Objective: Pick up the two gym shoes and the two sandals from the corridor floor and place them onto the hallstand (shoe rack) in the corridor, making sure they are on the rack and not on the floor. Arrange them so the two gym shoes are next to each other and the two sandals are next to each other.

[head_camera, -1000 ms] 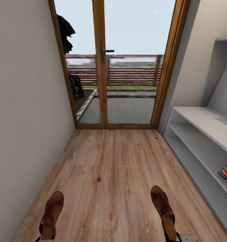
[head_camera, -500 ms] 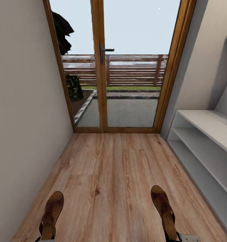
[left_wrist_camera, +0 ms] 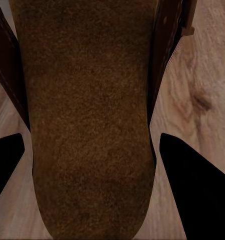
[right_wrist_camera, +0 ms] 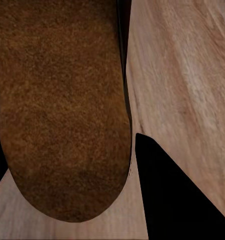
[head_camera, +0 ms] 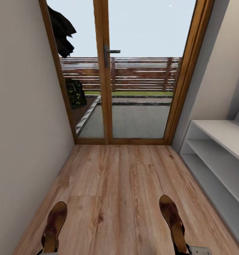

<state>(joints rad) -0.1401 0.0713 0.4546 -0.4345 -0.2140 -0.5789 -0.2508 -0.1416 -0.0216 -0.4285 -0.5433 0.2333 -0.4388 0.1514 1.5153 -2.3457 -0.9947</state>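
Observation:
Each hand carries one dark brown sandal above the corridor floor. In the head view the left sandal hangs at the lower left and the right sandal at the lower right, toes pointing ahead. In the left wrist view my left gripper is shut on its sandal, with a black finger on either side of the tan footbed. My right gripper is shut the same way on the other sandal. The light-grey hallstand runs along the right wall. The gym shoes are out of view.
A glazed wooden double door with a handle closes the corridor's far end. A plain wall bounds the left side. Bare plank floor stretches between the wall and the rack.
The whole view has shifted: the door looks nearer and the rack has slid rightward, taking the gym shoe on its shelf out of the picture. Both sandals stay held in place.

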